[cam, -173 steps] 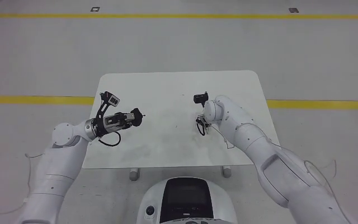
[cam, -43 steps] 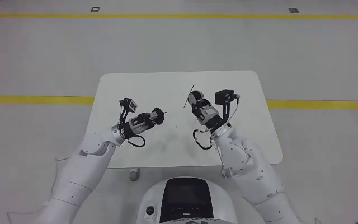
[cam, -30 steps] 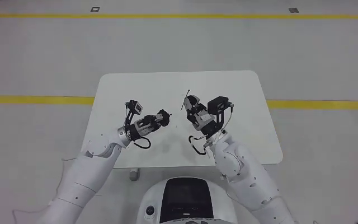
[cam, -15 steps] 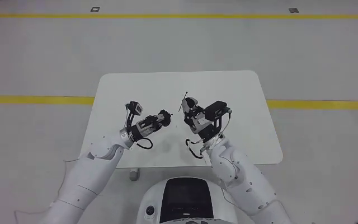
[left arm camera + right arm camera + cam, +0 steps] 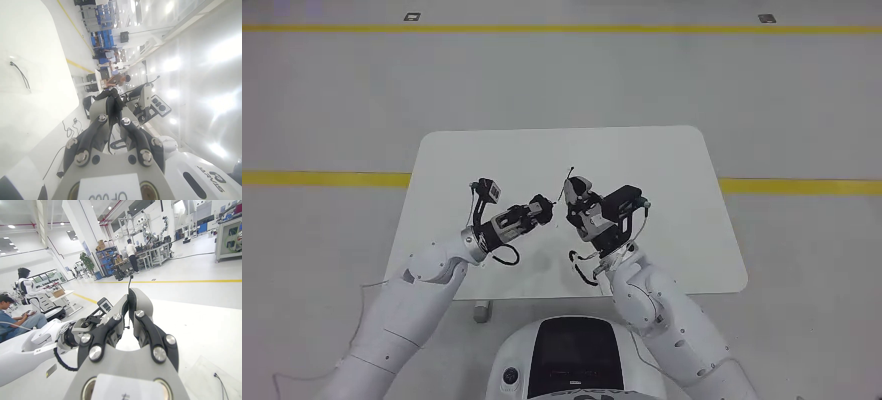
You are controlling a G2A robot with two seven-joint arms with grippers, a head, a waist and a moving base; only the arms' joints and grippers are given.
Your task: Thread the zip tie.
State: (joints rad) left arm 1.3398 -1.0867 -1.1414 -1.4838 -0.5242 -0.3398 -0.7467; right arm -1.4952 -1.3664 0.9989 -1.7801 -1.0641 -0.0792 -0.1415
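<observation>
Where the zip tie (image 5: 130,283) sits: upright above the middle of the table (image 5: 642,150), head uppermost.
Right gripper (image 5: 129,300): clenched on the zip tie.
Left gripper (image 5: 113,105): clenched on what looks like a dark strand (image 5: 111,125), above the table's middle.
Change: the grippers were well apart and are now tip to tip, so lining up for threading seems next.
Clear bag (image 5: 17,75): flat on the table, thin black cords inside.
Hard to tell: whether strand and head touch.

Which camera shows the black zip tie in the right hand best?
The right wrist view: the zip tie stands pinched in the right hand. The top view shows a thin line, the left wrist view its far tip.
</observation>
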